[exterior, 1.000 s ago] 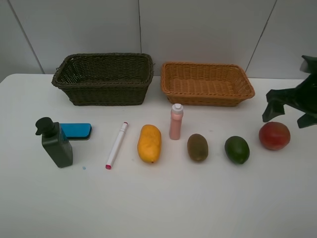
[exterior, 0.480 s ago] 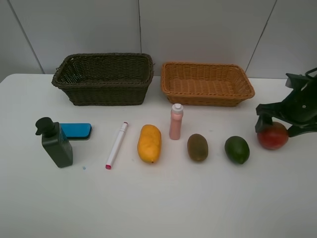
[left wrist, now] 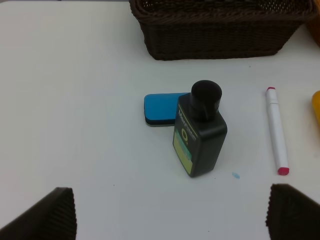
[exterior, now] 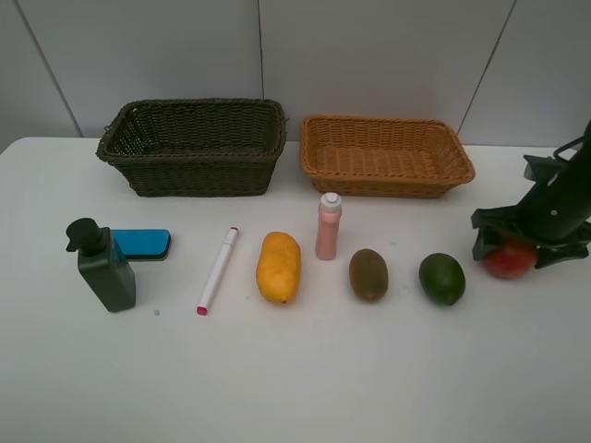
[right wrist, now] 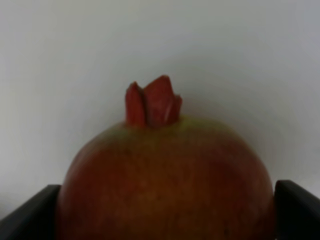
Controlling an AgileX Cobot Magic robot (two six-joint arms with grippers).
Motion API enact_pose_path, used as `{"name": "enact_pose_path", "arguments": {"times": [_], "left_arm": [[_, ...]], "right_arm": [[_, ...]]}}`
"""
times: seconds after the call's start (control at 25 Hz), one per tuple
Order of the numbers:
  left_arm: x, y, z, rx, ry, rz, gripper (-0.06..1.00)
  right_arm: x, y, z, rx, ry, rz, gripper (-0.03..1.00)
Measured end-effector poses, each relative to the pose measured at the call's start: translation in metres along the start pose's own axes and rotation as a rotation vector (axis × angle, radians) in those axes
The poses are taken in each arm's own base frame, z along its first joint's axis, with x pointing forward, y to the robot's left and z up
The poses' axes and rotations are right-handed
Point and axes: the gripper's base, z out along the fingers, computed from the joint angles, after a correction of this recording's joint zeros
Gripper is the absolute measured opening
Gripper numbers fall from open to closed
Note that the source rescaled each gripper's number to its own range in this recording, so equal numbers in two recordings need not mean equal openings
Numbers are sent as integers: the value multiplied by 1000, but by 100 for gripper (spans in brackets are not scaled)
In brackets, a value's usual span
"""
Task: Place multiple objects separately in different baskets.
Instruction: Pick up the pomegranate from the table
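Exterior high view: raised, frontal, looking down over the whole tabletop [exterior: 295,388] toward the rear wall [exterior: 369,55]; left wrist view: mid-distance, angled down on the dark green pump bottle [left wrist: 200,135], shared with the high view; right wrist view: very close on the red fruit [right wrist: 165,185], likewise shared.

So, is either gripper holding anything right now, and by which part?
Nothing held; right gripper straddles the red fruit, open; left gripper open, empty.

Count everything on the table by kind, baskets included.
Baskets: 2 (dark olive basket, orange-tan basket)
Fruit: 4 (mango, kiwi, lime, red fruit)
Bottles: 2 (pump bottle, pink bottle)
Stationery: 2 (eraser, marker)
Total: 10
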Motion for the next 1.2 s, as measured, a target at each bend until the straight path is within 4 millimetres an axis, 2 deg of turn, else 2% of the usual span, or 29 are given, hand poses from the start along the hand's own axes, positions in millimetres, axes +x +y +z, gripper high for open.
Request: {"name": "enact_pose_path", "arguments": {"times": [0.16, 0.24, 0.28, 1.2], "left_arm": [[0, 0, 0, 0, 0, 0, 100], [0, 0, 0, 0, 0, 0, 100], [0, 0, 0, 0, 0, 0, 100], [0, 0, 0, 0, 0, 0, 100]], "right_arm": [[0, 0, 0, 0, -2, -1, 94], [0, 0, 0, 0, -2, -1, 81], [0, 0, 0, 0, -2, -2, 79], [0, 0, 0, 2, -3, -3, 79]]}}
